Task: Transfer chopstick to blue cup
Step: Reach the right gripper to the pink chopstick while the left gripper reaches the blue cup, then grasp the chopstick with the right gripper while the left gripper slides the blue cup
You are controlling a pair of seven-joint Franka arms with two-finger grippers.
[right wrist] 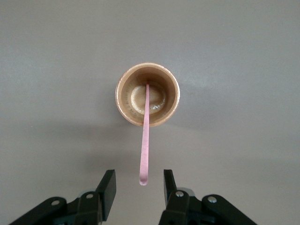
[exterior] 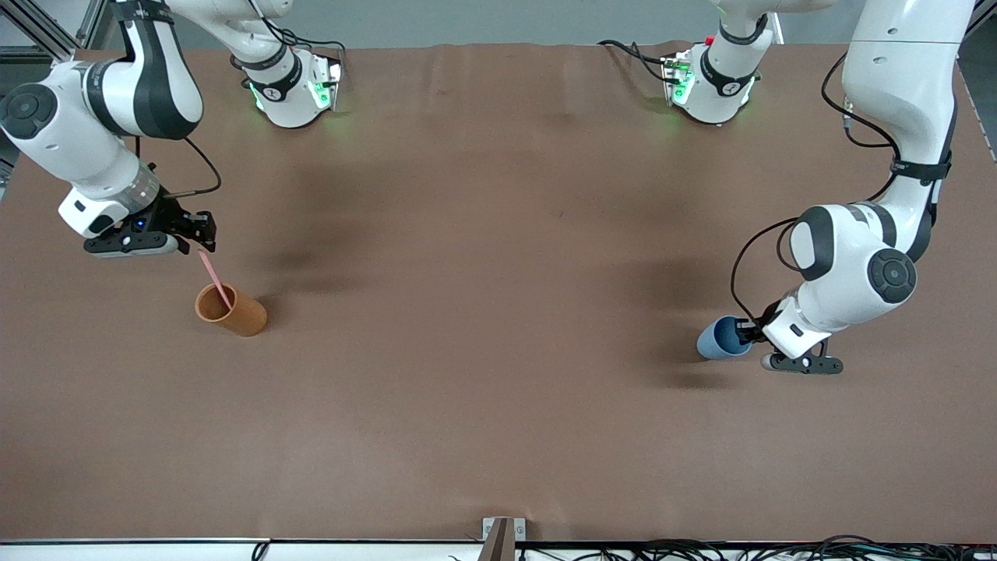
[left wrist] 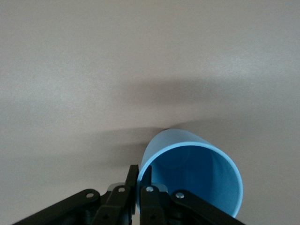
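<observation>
The pale pink chopstick [exterior: 214, 274] stands slanted in the orange-brown cup [exterior: 241, 315] toward the right arm's end of the table. My right gripper [exterior: 204, 248] hangs over that cup, open. In the right wrist view its fingers [right wrist: 108, 185] flank the chopstick's [right wrist: 145, 140] top end with a gap on each side. The blue cup [exterior: 718, 339] stands toward the left arm's end. My left gripper [left wrist: 140, 172] is shut on the blue cup's [left wrist: 197, 183] rim, one finger inside the cup and one outside.
The brown table [exterior: 498, 312] stretches bare between the two cups. A small bracket [exterior: 503, 531] sits at the table edge nearest the front camera, with cables along that edge. The arm bases stand at the table's back edge.
</observation>
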